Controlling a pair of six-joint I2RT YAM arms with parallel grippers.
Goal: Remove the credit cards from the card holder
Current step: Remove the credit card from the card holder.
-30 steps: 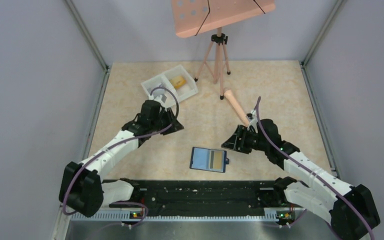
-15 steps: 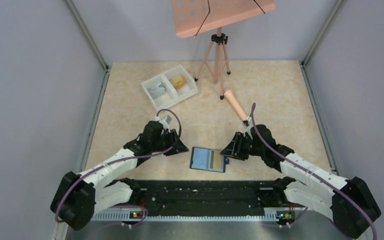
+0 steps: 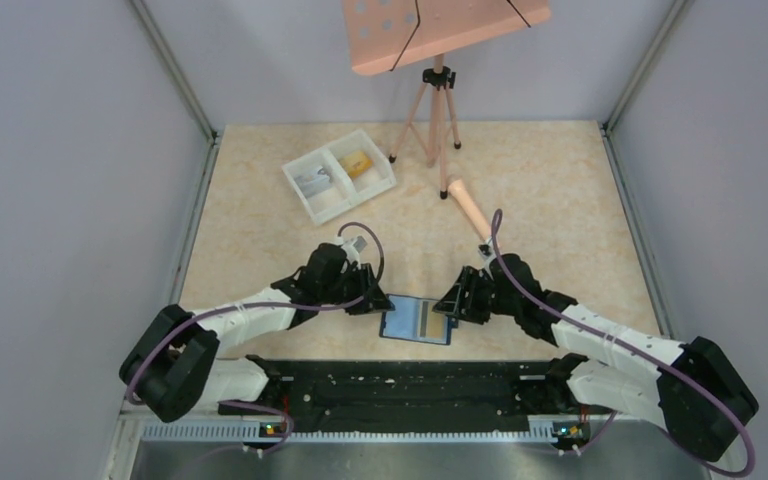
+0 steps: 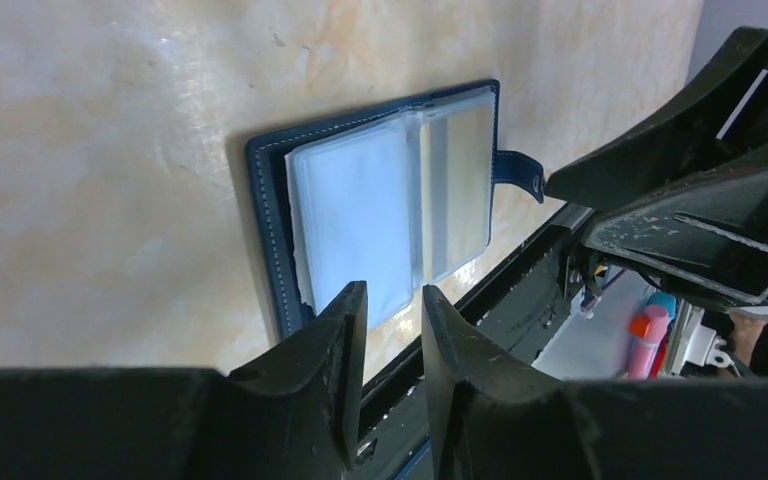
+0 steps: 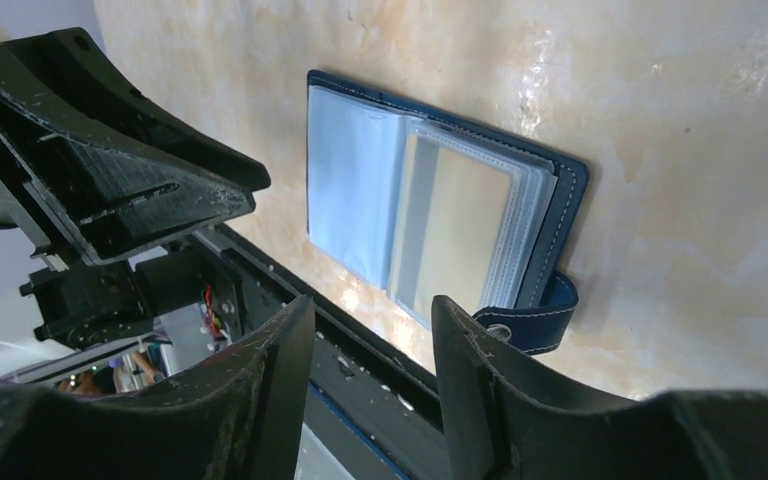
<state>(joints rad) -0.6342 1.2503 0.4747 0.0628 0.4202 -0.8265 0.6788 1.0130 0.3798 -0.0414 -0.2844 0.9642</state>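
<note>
So, the card holder (image 3: 418, 319) lies open on the counter (image 3: 560, 180), with the left tool (image 3: 375, 300) and right tool (image 3: 452, 303) flanking it, both with fingers apart and empty. At least one credit card (image 3: 428, 320) looks left inside it, so I'd call the job partway. Beyond the holder, one white tray (image 3: 303, 196) has two cards out: one grey card (image 3: 313, 181), one yellow card (image 3: 361, 162).

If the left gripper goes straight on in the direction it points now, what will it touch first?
Most likely the open card holder: the left gripper aims at its near edge, with nothing between them. Depth is unclear, so it could touch the table just before.
</note>
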